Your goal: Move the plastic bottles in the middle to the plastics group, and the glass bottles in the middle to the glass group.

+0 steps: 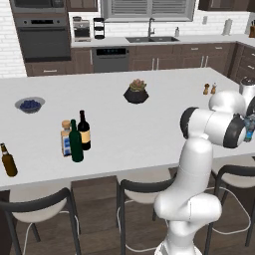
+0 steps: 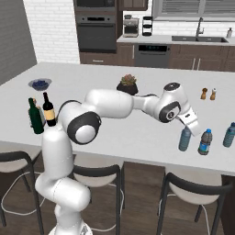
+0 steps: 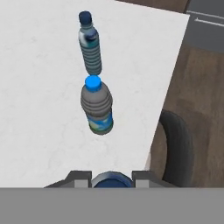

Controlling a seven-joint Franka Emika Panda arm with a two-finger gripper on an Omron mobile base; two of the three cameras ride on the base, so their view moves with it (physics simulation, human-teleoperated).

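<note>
Water bottle (image 2: 185, 139) stands upright on the counter (image 2: 137, 137), right under the gripper (image 2: 187, 129). The arm is stretched out to the right, with the hand angled down onto the bottle's top. From the hand view, the blue cap (image 3: 112, 179) sits square between the two fingertips (image 3: 81, 177), one tight on each side. Whether they are squeezing it or merely flanking it, I cannot tell.

Just beyond the gripper, further along the counter's near edge, the nearer bottle (image 2: 205, 142) stands just beside the water bottle. The hand camera looks down on its bright cap and labelled body (image 3: 97, 109). Past that one stands the farther bottle (image 2: 229, 134), showing a dark cap from above (image 3: 89, 43). All three form a row leading away from the hand, near the counter's end, with a stool (image 3: 179, 148) below the edge.

Well away on the gripper's other side, across the whole arm, the green bottle (image 1: 75, 142) and black bottle (image 1: 84, 131) stand close together. The square bottle (image 1: 65, 139) is pressed in beside the green one. The brown bottle (image 1: 8, 160) stands apart, further out still and close to the near edge.

Behind the gripper's reach, toward the far side of the counter, sit a plant (image 2: 128, 84), two shakers (image 2: 208, 94) and a bowl (image 1: 30, 104).
</note>
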